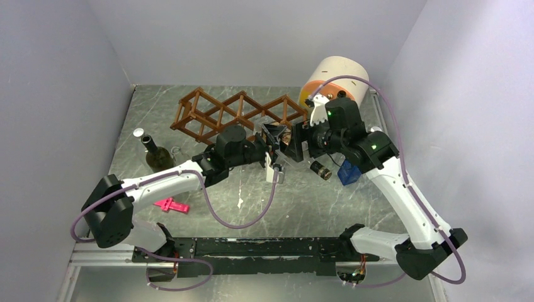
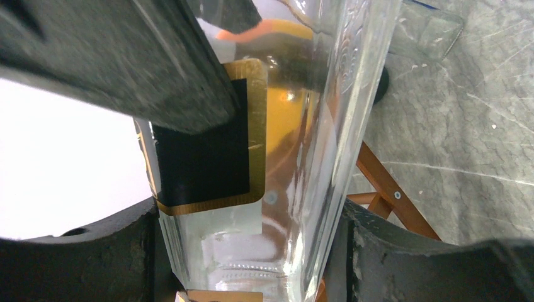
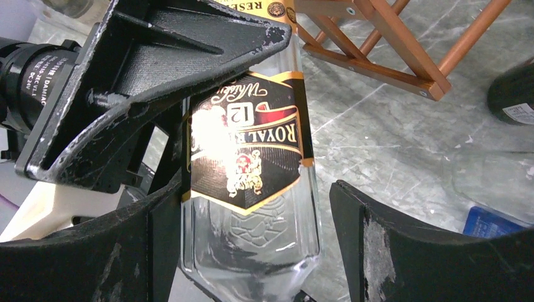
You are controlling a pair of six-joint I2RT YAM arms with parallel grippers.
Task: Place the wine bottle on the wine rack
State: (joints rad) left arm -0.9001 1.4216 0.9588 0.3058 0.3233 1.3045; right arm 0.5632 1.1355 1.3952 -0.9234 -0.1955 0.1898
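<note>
- Two grippers flanked the bottle [image 3: 245, 145], held near the rack [image 1: 239, 113].
- Your left gripper [image 2: 249, 217] clamped it; your right gripper [image 3: 255, 195] stood open.
- You likely needed the right shut on it first.

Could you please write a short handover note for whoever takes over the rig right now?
Left hand: shut on the clear labelled bottle.
Right hand: open around the same bottle, with a gap showing at one finger.
Wine rack: at the far side; the bottle is held just in front of it, near its right end.
Done: bottle picked up and brought to the rack.
Left: lay it in a cell, then release.
</note>
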